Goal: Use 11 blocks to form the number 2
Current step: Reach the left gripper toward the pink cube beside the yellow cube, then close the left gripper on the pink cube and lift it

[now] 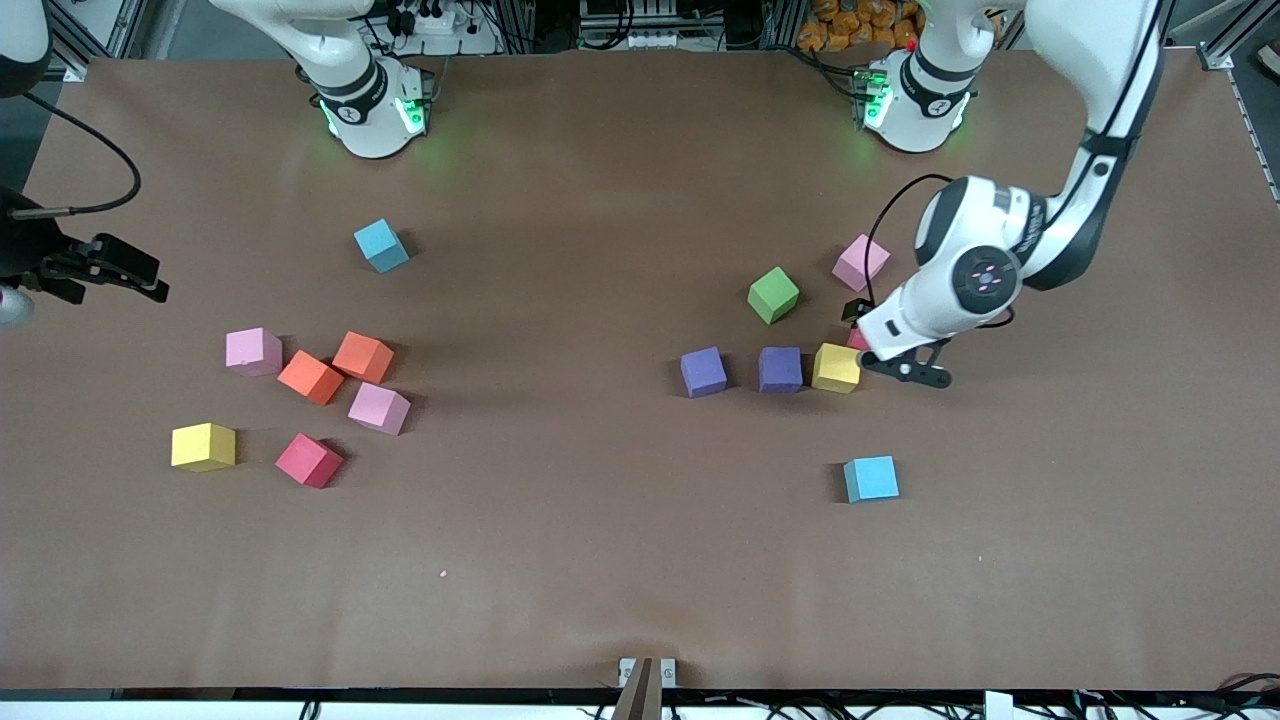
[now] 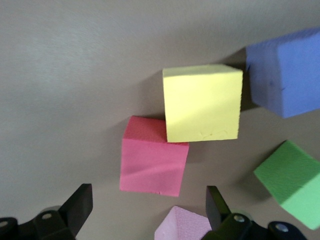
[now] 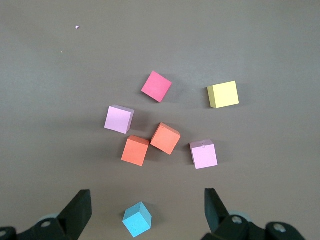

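Left wrist view shows the left gripper (image 2: 145,210) spread wide, empty, low over the red block (image 2: 152,160) — corner-touching the yellow block (image 2: 202,102) — while the right gripper (image 3: 145,212), also spread, waits.

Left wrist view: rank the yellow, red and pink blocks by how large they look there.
1. Yellow block and red block: look about alike; the yellow overlaps the red's corner, so no ranking.
2. Pink block: smallest, though cut off at the picture's edge.

left gripper (image 1: 872,345) hangs low over the table, arm bent down, fingers spread wide; right gripper (image 3: 145,212) waits high, fingers apart too.
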Action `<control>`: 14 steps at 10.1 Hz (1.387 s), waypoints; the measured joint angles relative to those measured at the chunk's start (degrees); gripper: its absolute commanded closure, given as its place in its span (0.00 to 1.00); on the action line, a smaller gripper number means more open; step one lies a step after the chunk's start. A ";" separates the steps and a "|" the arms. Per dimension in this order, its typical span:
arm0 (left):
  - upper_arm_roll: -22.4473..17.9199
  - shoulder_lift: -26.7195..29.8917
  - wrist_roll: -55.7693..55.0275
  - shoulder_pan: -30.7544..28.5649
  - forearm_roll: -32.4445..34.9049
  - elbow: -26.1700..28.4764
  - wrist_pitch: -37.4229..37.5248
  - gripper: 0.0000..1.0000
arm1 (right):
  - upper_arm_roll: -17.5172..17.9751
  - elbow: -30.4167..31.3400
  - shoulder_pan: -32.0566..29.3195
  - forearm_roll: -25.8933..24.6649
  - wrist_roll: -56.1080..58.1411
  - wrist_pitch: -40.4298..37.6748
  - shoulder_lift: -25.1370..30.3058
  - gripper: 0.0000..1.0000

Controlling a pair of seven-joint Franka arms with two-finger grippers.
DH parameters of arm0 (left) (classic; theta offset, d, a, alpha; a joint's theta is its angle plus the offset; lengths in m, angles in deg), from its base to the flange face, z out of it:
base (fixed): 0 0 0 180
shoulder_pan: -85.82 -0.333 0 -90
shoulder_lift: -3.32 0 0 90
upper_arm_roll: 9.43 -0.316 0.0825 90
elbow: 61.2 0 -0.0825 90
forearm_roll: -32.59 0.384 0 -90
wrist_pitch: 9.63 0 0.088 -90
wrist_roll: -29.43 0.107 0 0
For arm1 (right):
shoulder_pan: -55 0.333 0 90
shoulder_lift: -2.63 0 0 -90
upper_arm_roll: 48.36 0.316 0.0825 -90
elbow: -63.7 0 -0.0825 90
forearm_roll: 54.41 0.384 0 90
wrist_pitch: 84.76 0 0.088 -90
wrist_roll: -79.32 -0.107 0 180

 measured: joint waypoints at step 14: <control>0.74 -3.62 -8.65 0.42 3.66 -5.51 4.87 0.87 | -0.23 -0.01 -0.09 -0.02 0.10 -0.12 -0.40 0.00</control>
